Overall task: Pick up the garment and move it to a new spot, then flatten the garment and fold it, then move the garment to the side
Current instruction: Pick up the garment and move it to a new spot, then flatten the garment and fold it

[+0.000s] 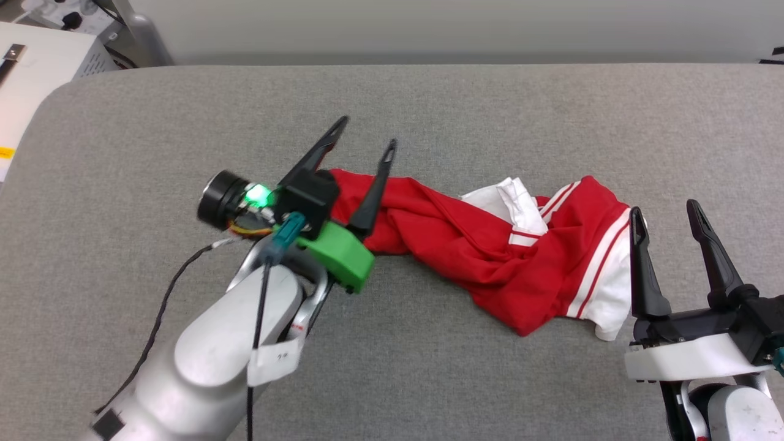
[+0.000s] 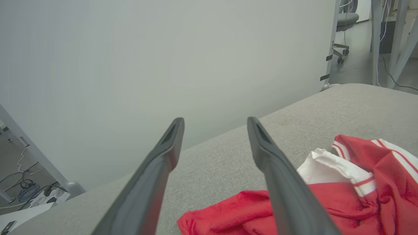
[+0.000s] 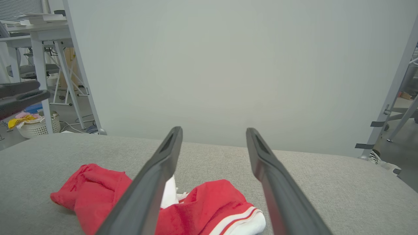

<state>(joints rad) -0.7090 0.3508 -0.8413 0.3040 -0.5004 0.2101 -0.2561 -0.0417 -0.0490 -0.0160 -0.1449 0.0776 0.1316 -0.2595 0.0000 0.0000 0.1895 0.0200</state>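
Observation:
The garment is a red jersey with white sleeves and red-and-white striped trim, lying crumpled in a long bunch across the middle of the grey padded table. Its number is hidden in the folds. My left gripper hangs open above the jersey's left end, nothing between its fingers. My right gripper stands open just right of the jersey's white-sleeved right end, also empty. The left wrist view has the jersey at its lower right, right of my left gripper. In the right wrist view the jersey lies under my right gripper.
A pale wall runs behind the table's far edge. A white cabinet stands off the table's far left corner. In the right wrist view, a white basket with coloured cloth sits on the floor beyond the table.

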